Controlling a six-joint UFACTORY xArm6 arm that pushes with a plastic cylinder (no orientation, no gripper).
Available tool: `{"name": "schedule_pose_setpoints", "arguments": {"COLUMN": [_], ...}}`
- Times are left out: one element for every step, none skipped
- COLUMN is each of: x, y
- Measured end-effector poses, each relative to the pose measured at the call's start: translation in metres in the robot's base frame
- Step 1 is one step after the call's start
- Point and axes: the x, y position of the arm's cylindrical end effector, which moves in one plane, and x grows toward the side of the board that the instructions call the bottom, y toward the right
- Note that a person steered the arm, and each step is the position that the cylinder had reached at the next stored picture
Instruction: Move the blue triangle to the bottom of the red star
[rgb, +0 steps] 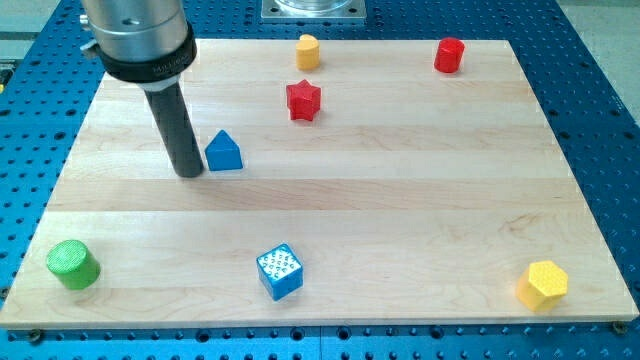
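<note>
Progress: early, push just starting | my tip (188, 172), a bare rod with no gripper to open or close, touches the blue triangle's (224, 152) left side, left of centre on the worktop (420, 190) | red star (303, 100) up-right, apart; triangle must go below it | count: green cylinder (73, 264) 1, blue 2 with cube (280, 271), yellow 2, red 2

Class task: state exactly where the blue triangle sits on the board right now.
The blue triangle sits upper left of centre, immediately right of my tip, below-left of the red star.
</note>
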Motion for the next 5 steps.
{"name": "schedule_pose_setpoints", "arguments": {"x": [-0.02, -0.012, 0.041, 0.027, 0.009], "y": [0.065, 0.088, 0.084, 0.131, 0.135]}}
